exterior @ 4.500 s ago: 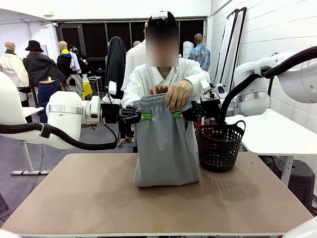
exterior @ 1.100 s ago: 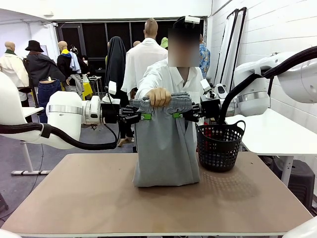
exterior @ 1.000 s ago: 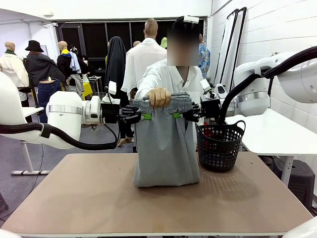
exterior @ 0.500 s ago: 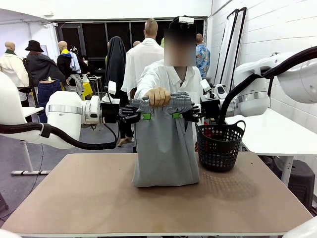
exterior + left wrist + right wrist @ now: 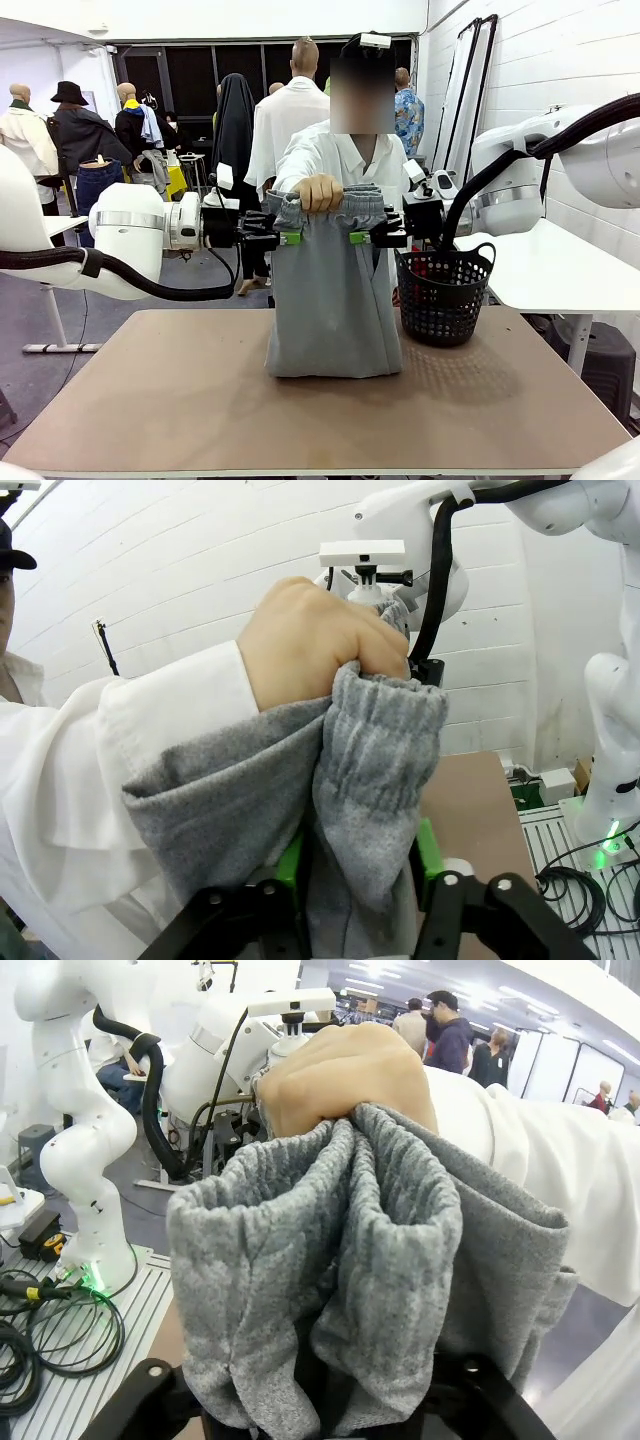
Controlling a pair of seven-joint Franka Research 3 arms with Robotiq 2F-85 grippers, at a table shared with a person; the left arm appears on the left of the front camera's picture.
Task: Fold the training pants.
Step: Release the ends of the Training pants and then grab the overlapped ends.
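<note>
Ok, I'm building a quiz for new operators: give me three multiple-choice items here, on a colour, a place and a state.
1. The soft fabric training pants are: A blue; B white; C light grey.
2. The black perforated plastic basket stands: A on the floor; B on the brown table, right of the pants; C on a chair.
3. The pants are: A folded flat; B in the basket; C held up by the waistband.
Answers: C, grey cloth in every view; B, it sits on the tabletop beside them; C, a person's hand grips the gathered waistband.
</note>
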